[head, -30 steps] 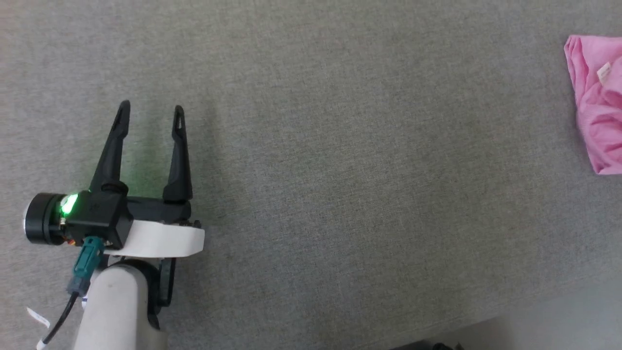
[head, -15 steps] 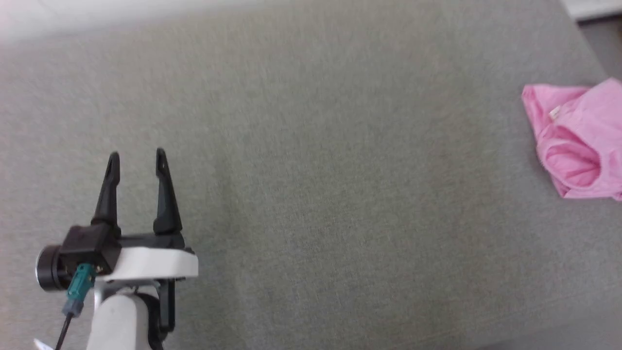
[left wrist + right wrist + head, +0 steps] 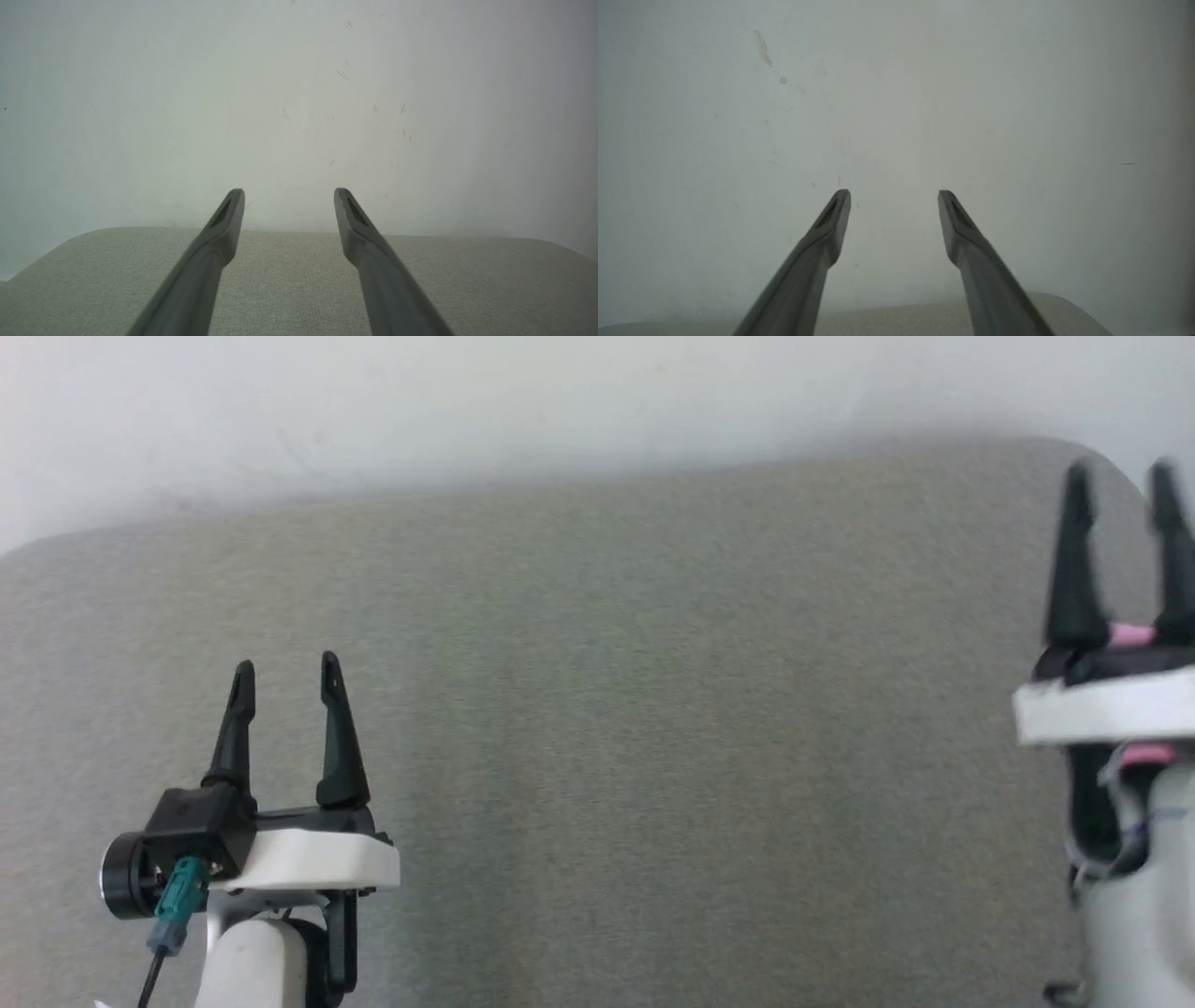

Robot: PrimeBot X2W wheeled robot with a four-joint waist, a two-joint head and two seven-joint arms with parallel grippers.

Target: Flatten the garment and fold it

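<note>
I'm looking down at the grey cloth surface (image 3: pixel 653 709), which is running back to a pale wall (image 3: pixel 560 401). My left gripper (image 3: pixel 287 661) is sitting at the lower left of the head view with its two dark fingers spread a moderate way apart and pointing up the picture. Along its own wrist view the left gripper (image 3: pixel 288 191) is aiming at the wall (image 3: pixel 299 93), with the wall and the grey surface (image 3: pixel 289 280) showing through the gap between the fingers.

My right gripper (image 3: pixel 1120 467) is standing at the far right edge of the head view, blurred, with its fingers likewise parted. In its wrist view the right gripper (image 3: pixel 894 192) is framing bare wall (image 3: pixel 896 93) between the fingers.

The garment (image 3: pixel 1131 635) is showing to me as thin pink slivers, one between the bases of the right fingers and another just under the white wrist plate (image 3: pixel 1102 705). It seems to be lying beneath that wrist, behind the fingertips rather than between them, though I cannot tell whether anything is touching it. It is lying well apart from the left gripper, across the width of the surface.
</note>
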